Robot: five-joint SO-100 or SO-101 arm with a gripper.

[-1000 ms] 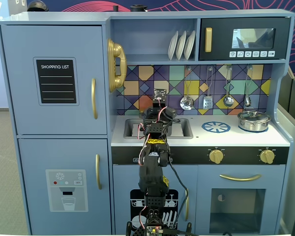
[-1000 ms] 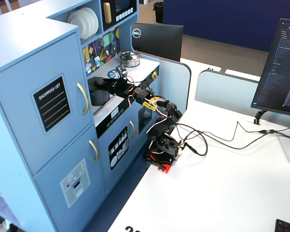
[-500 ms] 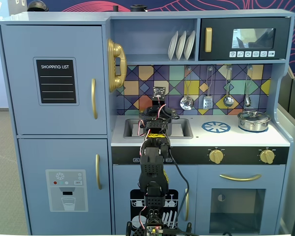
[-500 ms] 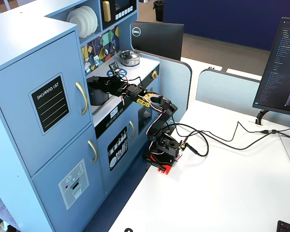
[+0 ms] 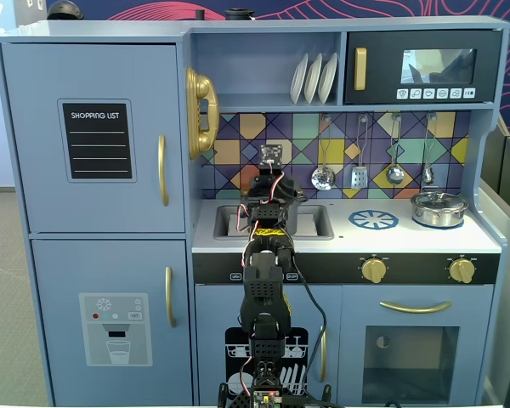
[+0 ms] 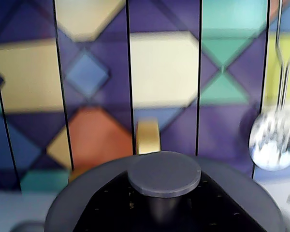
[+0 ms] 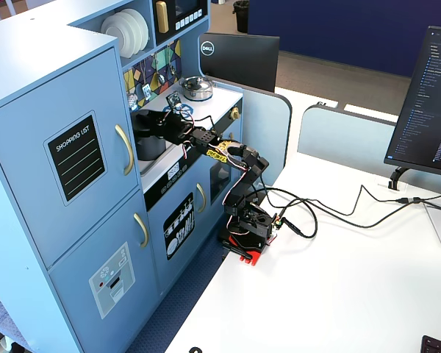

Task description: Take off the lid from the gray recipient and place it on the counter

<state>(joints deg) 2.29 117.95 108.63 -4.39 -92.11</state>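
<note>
In the wrist view the dark gray lid fills the bottom, its round knob facing me. My gripper is shut on the knob's stem, a black finger on each side. In a fixed view from the side, the lid hangs in my gripper a little above the gray recipient, which stands in the sink. From the front the arm hides the recipient, and my gripper is over the sink. The white counter stretches to the right.
A shiny silver pot with its own lid stands at the counter's right end, past the blue burner print. Utensils hang on the tiled backsplash; a ladle is close on the right. A gold tap sits behind the lid.
The arm has risen over the last second, and the gripper with the lid is now higher, clear of the gray recipient's rim.
</note>
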